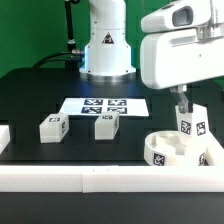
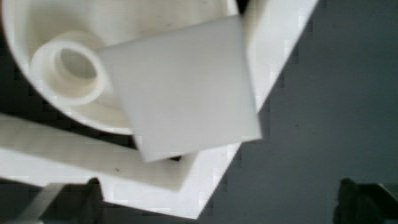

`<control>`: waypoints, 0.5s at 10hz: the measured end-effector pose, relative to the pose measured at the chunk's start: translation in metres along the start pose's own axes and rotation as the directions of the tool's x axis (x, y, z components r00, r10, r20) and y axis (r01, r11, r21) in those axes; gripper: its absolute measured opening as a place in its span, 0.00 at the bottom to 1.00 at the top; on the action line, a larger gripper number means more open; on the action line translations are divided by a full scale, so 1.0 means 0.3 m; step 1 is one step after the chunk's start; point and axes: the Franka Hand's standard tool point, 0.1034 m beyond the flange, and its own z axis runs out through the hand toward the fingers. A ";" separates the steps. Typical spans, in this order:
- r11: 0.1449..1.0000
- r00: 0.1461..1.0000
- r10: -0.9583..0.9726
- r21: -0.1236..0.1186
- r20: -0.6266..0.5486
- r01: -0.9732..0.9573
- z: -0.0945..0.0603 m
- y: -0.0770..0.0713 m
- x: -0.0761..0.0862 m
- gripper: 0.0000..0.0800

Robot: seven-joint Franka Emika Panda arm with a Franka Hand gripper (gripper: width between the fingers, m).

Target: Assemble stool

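Spread wide and holding nothing, the arm's two-finger gripper [image 1: 181, 100] hangs just above an upright white blocky plastic leg [image 1: 188, 126] that stands in the round seat; in the wrist view only the dark fingertips [image 2: 370, 196] show at the picture's edge, apart from the leg's flat white face [image 2: 178, 90]. That thick round white plastic seat disc [image 1: 166, 150] lies recess up near the front corner of the black table [image 1: 40, 90] on the exterior view's right, tucked against the long white border rails [image 1: 100, 178]. One leg therefore looks placed in the seat, its long axis vertical and its tagged face turned toward the exterior camera; whether it is fully seated I cannot tell. Two more white tagged legs [image 1: 52, 128] [image 1: 106, 124] lie loose on the table toward the middle, apart from each other, short blocks whose long axes I cannot judge. The flat white marker board [image 1: 103, 105] lies behind them. By my judgement roughly a third is done: two legs remain to fit.
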 end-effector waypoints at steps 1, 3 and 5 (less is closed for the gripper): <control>0.996 0.996 -0.088 -0.005 0.003 0.088 0.000 0.003 -0.001 0.81; 0.994 0.994 -0.109 0.002 0.020 0.109 0.010 -0.003 -0.013 0.81; 0.994 0.994 -0.109 -0.005 0.019 0.109 0.026 0.019 -0.034 0.81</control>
